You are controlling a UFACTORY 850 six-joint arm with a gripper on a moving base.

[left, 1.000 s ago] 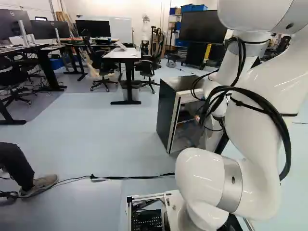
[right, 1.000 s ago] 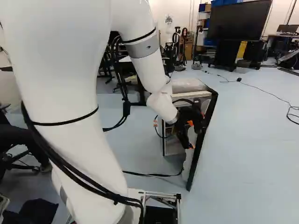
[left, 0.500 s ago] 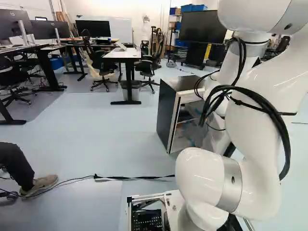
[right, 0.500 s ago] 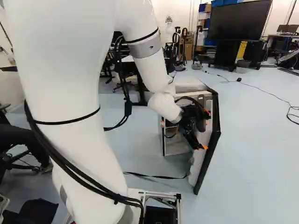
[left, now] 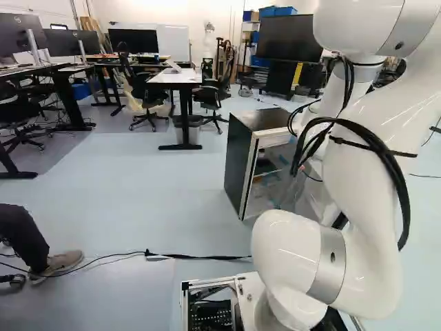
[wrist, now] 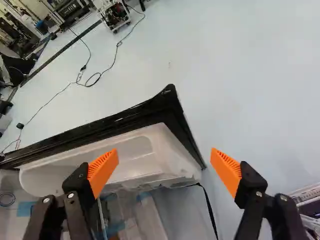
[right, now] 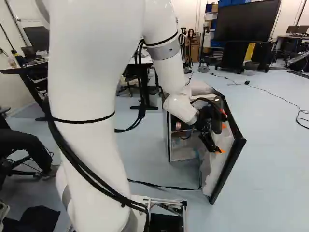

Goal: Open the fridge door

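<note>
In the right base view my gripper [right: 221, 138] is at the inner side of the fridge door [right: 217, 170], which stands swung out from the cabinet. The wrist view shows the gripper [wrist: 164, 171] with its fingers wide apart. Ahead of and partly between them lies the door's white inner liner [wrist: 145, 150], bordered by a black frame [wrist: 167, 107]. One finger overlaps the liner; the other is out past the door's corner, over the floor. Whether either finger touches the door I cannot tell. In the left base view the fridge [left: 238, 162] shows its dark side and open front; the arm hides the door's outer part.
A thin black cable [left: 200, 257] crosses the floor near the base. Beyond the fridge stand a white desk [left: 177, 77], chairs and a large screen [right: 247, 21] on a stand. A seated person's leg and shoe are at the left of the left base view.
The fridge door has swung farther out, toward the right of the right base view. My arm and gripper have shifted the same way along with it. The base has stayed put.
</note>
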